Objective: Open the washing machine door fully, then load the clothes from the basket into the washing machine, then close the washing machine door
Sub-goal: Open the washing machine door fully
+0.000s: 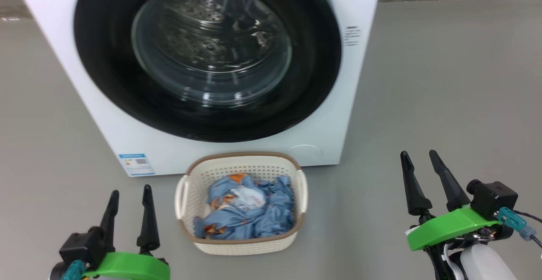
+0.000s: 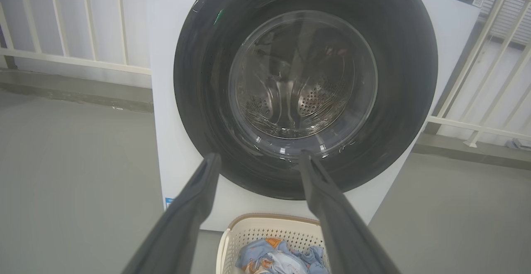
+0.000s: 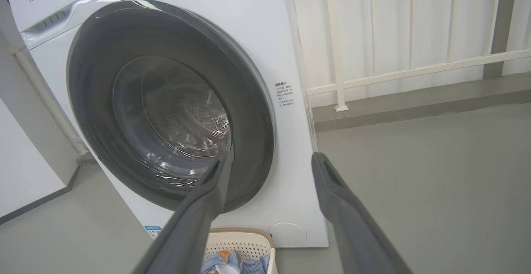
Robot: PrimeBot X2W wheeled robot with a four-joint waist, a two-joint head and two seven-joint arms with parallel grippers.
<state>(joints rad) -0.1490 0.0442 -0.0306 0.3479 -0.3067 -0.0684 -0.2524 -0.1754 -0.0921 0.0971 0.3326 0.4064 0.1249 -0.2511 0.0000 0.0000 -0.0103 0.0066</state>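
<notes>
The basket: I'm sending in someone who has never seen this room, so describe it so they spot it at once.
Find the big white washing machine with its round black-rimmed door. On the grey floor right in front of it, below the door, sits the basket. It is small, cream, perforated and brown-rimmed, and holds crumpled light blue clothes.
</notes>
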